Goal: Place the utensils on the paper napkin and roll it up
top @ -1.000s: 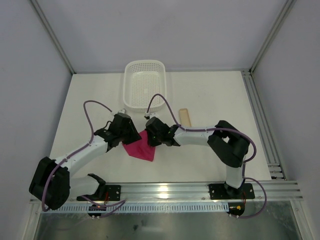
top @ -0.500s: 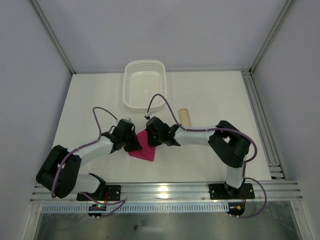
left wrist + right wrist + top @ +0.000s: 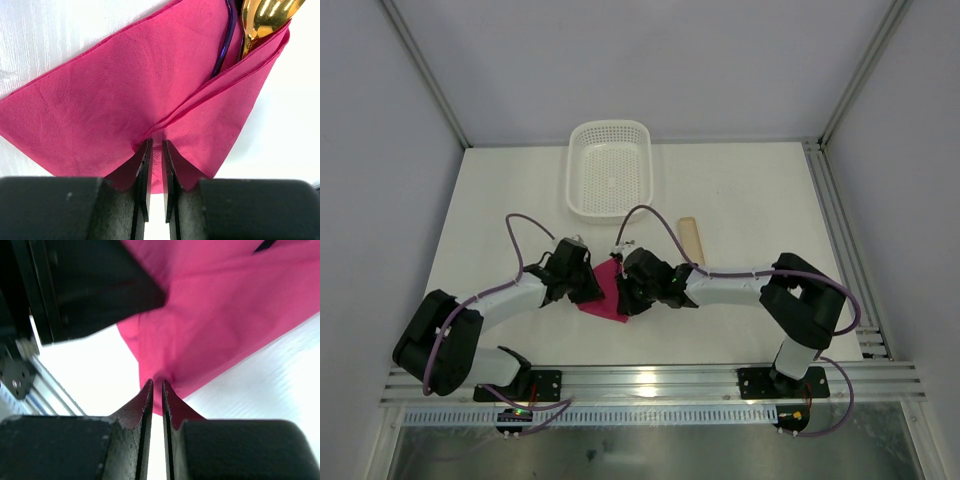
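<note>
In the top external view, the magenta paper napkin [image 3: 603,305] is seen lying on the white counter [image 3: 750,200] in front of the white perforated basket [image 3: 610,128], with a pale beige strip [image 3: 691,240] lying apart to its right. The left gripper [image 3: 592,293] is set against the napkin's left side and the right gripper [image 3: 623,297] against its right side, so that much of the sheet is hidden beneath them. In the left wrist view, the paper napkin [image 3: 100,105] is shown folded over itself, and a raised crease is pinched between the nearly closed fingers of the left gripper [image 3: 155,150]. The gold-headed utensil [image 3: 265,20] and a dark utensil [image 3: 227,35] beside it are tucked under the fold at the upper right, only their ends being exposed. In the right wrist view, the lower edge of the paper napkin [image 3: 225,315] lies beneath the narrow jaws of the right gripper [image 3: 156,387], and the black body of the left gripper [image 3: 85,285] is seen just beyond, resting over the sheet.
</note>
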`<move>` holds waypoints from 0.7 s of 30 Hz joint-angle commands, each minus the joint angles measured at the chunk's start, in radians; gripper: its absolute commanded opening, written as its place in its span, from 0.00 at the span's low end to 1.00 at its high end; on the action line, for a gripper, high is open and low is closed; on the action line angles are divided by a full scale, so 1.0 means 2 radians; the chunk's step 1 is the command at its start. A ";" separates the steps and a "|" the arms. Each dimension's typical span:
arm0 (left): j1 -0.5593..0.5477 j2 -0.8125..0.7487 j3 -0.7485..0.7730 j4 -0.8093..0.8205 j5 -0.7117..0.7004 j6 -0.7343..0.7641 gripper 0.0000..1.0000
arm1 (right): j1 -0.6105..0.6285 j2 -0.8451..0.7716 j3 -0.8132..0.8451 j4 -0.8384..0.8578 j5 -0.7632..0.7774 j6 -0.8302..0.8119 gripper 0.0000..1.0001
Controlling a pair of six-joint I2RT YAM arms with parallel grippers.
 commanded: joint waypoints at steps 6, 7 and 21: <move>0.001 0.017 -0.016 -0.015 -0.036 0.000 0.18 | 0.013 0.001 -0.030 0.052 -0.040 0.006 0.14; 0.001 0.016 -0.016 -0.015 -0.037 0.000 0.18 | 0.013 -0.005 -0.028 0.045 -0.037 0.002 0.14; 0.001 0.016 -0.017 -0.032 -0.053 -0.005 0.18 | 0.013 -0.006 -0.024 0.027 -0.024 -0.001 0.14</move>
